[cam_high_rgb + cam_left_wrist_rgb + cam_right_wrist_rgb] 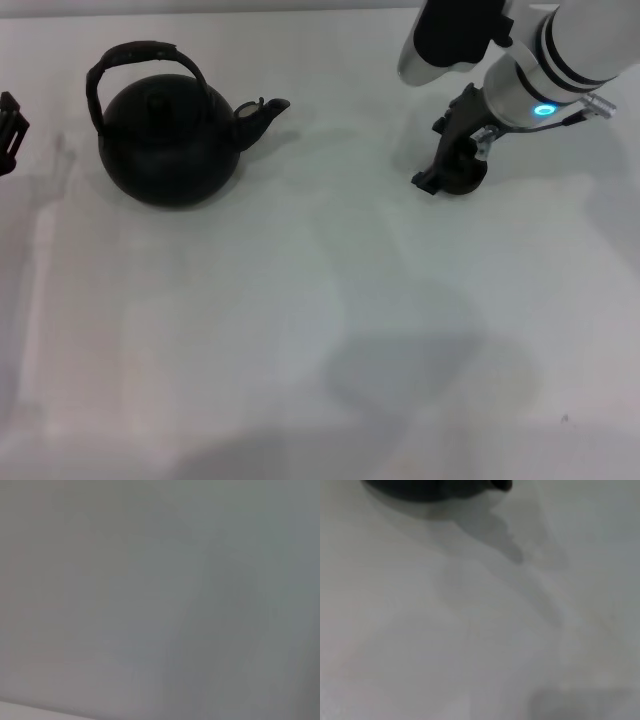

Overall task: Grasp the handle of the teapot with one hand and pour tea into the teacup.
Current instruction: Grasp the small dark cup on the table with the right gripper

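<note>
The matte black teapot (170, 140) stands upright at the back left of the white table, spout (262, 112) pointing right. Its arched handle (140, 58) rises over the knobbed lid. The small dark teacup (468, 180) sits on the table at the back right. My right gripper (450, 180) reaches down onto it, fingers on either side and closed against it. My left gripper (8, 128) shows only partly at the far left edge, apart from the pot. The pot's lower body (430, 487) shows in the right wrist view. The left wrist view shows only bare table.
The white table (320, 330) stretches bare between the pot and the cup and toward the front. Shadows of the arms lie on it near the front edge.
</note>
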You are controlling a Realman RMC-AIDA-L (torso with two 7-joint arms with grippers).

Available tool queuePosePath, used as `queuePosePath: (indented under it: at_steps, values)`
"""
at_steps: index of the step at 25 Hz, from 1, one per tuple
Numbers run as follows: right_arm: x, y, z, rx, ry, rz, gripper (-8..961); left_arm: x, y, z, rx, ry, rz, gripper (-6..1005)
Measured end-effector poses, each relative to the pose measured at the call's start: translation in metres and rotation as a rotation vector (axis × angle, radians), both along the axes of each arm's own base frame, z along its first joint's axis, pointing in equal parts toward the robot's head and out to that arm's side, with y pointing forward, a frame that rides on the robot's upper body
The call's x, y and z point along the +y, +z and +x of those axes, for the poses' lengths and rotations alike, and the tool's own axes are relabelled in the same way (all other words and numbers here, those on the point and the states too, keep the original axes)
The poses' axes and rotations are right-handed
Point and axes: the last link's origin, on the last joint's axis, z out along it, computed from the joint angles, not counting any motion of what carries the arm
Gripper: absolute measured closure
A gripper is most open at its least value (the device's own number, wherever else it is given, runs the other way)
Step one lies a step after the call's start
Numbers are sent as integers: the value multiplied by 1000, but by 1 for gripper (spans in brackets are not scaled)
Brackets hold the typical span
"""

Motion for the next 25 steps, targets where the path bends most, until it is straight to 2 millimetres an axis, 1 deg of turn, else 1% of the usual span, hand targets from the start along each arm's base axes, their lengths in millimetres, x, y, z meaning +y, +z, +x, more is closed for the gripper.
queuePosePath:
  at_steps: [18, 25]
  values:
    - [-2, 5, 20, -42, -48, 1, 148, 0, -1, 1, -3, -3, 0, 111]
    - [-4, 5, 21, -44, -56, -5, 149, 1, -1, 2, -3, -5, 0, 112]
